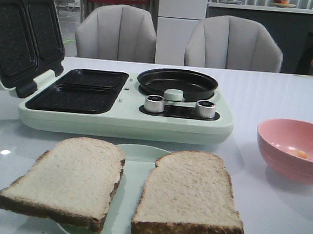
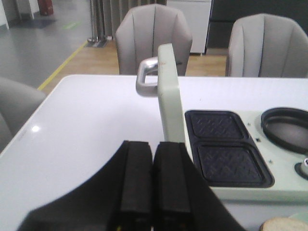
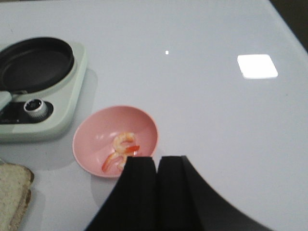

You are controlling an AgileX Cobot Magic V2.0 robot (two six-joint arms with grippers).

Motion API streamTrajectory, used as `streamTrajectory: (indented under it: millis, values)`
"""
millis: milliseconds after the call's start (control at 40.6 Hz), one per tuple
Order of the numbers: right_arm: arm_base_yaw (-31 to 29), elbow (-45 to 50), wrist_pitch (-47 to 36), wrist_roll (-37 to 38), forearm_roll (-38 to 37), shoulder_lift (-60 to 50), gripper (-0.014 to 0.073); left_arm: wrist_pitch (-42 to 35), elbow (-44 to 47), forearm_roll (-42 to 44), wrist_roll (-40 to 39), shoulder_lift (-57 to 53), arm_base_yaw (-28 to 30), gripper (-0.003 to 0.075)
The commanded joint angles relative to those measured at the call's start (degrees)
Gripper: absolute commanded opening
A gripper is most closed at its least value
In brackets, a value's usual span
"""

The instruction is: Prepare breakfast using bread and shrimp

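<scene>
Two bread slices lie side by side on a pale green plate [image 1: 137, 154] at the table's front: one slice [image 1: 67, 178] on the left, the other [image 1: 189, 193] on the right. The shrimp [image 3: 121, 151] lie in a pink bowl [image 3: 94, 140], which also shows at the right in the front view [image 1: 283, 159]. My left gripper [image 2: 153, 147] is shut and empty, above the table beside the open lid [image 2: 168, 96]. Just short of the bowl hangs my right gripper [image 3: 156, 161], shut and empty. Neither gripper appears in the front view.
A pale green breakfast maker [image 1: 125, 117] stands behind the plate, its lid [image 1: 22, 36] raised at left over two dark grill wells [image 1: 77, 92]. A round black pan [image 1: 177, 82] and two knobs [image 1: 154, 103] sit on its right half. Two grey chairs [image 1: 117, 32] stand beyond the table.
</scene>
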Motion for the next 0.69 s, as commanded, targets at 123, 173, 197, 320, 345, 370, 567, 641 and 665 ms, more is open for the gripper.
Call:
streamTrajectory:
  millis: [123,173,197,320,345,370,567,641,665]
  values:
    - [-0.23,-0.06,-3.3,-0.03,-0.56,6.26,0.0036,-1.91,0.86,-0.39,-0.53,2.03,-0.36,0.0101]
    - [-0.23,0.35,-3.35,-0.03,-0.56,7.29,0.0036,-1.76,1.36,-0.39,-0.53,2.03,-0.36,0.0102]
    - [-0.23,0.51,-3.47,-0.03,-0.64,7.53,0.0036,-1.76,1.65,-0.39,-0.53,2.03,-0.36,0.0102]
    - [-0.23,1.01,-5.21,-0.72,-0.98,8.74,0.0062,-0.2,2.02,-0.39,-0.53,2.07,-0.36,0.0116]
    - [-0.23,1.12,-5.59,-1.19,-0.98,8.74,0.0096,0.25,2.02,-0.39,-0.53,2.17,-0.36,0.013]
    - [-0.23,1.12,-5.95,-1.58,-0.98,8.74,0.013,0.68,2.02,-0.29,-0.53,2.16,-0.36,0.0157]
    - [-0.23,1.12,-6.48,-2.58,-0.93,8.94,0.0517,0.94,2.02,0.05,-0.53,2.16,-0.36,0.0476]
    - [-0.23,1.12,-6.48,-2.58,-0.93,9.13,0.0539,0.94,2.02,0.05,-0.53,2.16,-0.36,0.0531]
    - [-0.23,1.12,-6.48,-2.58,-0.93,9.42,0.0535,0.94,2.02,0.05,-0.25,2.16,-0.36,0.0532]
